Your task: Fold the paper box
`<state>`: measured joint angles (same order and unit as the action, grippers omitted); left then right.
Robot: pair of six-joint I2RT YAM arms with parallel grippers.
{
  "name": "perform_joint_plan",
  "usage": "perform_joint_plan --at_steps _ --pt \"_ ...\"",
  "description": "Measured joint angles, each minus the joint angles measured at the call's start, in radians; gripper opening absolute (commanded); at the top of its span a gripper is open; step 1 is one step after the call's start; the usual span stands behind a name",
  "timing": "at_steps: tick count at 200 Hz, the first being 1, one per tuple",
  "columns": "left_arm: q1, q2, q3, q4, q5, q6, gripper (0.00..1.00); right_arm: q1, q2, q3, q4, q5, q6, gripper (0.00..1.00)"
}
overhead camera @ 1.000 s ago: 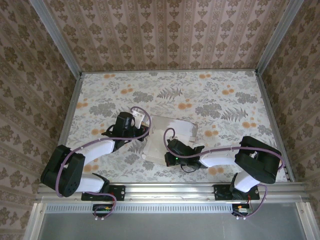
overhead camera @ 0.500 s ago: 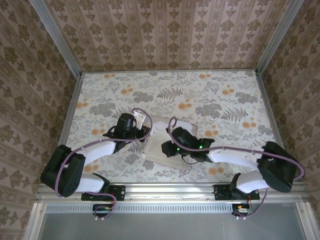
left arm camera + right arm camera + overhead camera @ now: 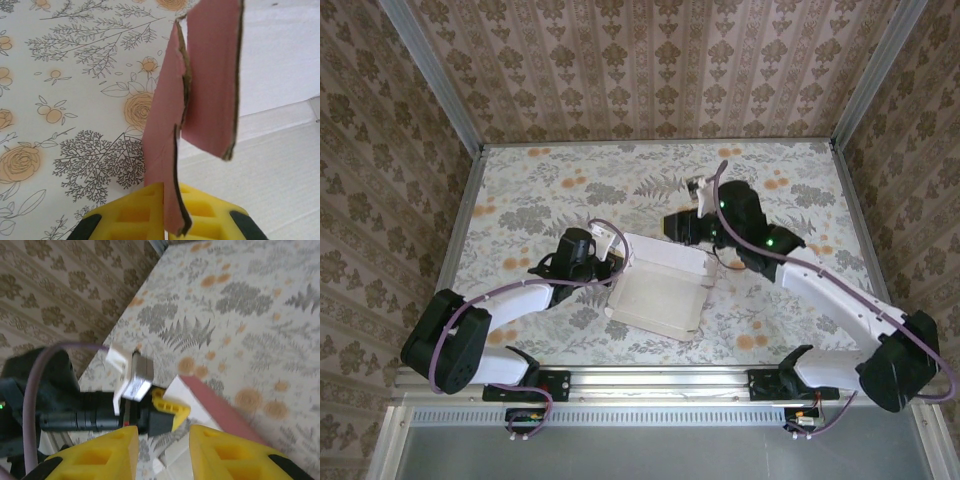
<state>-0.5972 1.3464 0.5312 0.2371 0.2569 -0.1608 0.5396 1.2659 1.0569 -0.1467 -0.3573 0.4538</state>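
Between the yellow fingers (image 3: 135, 217) of the left gripper (image 3: 172, 217), low in the left wrist view, a pink flap of the paper box (image 3: 210, 75) is pinched. The two pads press together on the thin cardboard, which rises from them edge-on with its raw brown edge showing. A second pink panel stands just beside the first and overlaps it, and to the right lies the box's pale off-white inner face. From above, this grip sits on the box's left edge, close to its far-left corner. The box rests on the flowered table (image 3: 540, 190) a little nearer than the middle, its pale inside facing up and its far wall raised. The left arm (image 3: 510, 298) reaches to it from the near left. The right gripper (image 3: 672, 226) hangs over the table just beyond the box's far edge, apart from the cardboard. In the right wrist view its yellow fingers (image 3: 95, 455) stand apart with nothing between them. Through that gap show the left gripper's yellow tip and a pink edge of the box below. The right arm (image 3: 830, 295) stretches back to the near right, and patterned walls (image 3: 650, 60) enclose the table on three sides.
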Motion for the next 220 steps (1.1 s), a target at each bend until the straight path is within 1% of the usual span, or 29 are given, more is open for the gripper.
perform_joint_plan --at_steps 32,62,84,121,153,220 --pt "-0.016 0.000 -0.001 0.004 0.000 0.008 0.08 -0.066 0.148 0.108 0.005 -0.094 -0.043 0.39" --pt "-0.019 0.000 -0.001 0.003 0.000 0.024 0.08 -0.081 0.287 0.153 0.003 -0.150 -0.080 0.40" --pt "-0.026 0.001 -0.001 0.003 0.000 0.033 0.08 -0.084 0.346 0.154 -0.001 -0.175 -0.095 0.41" --pt "-0.034 0.018 0.011 0.004 0.000 0.047 0.09 -0.085 0.411 0.153 0.009 -0.237 -0.107 0.44" --pt "-0.051 0.043 0.032 0.004 0.000 0.051 0.09 -0.083 0.436 0.138 0.034 -0.277 -0.107 0.47" --pt "-0.069 0.070 0.054 0.008 -0.001 0.057 0.09 -0.068 0.468 0.103 0.072 -0.303 -0.107 0.49"
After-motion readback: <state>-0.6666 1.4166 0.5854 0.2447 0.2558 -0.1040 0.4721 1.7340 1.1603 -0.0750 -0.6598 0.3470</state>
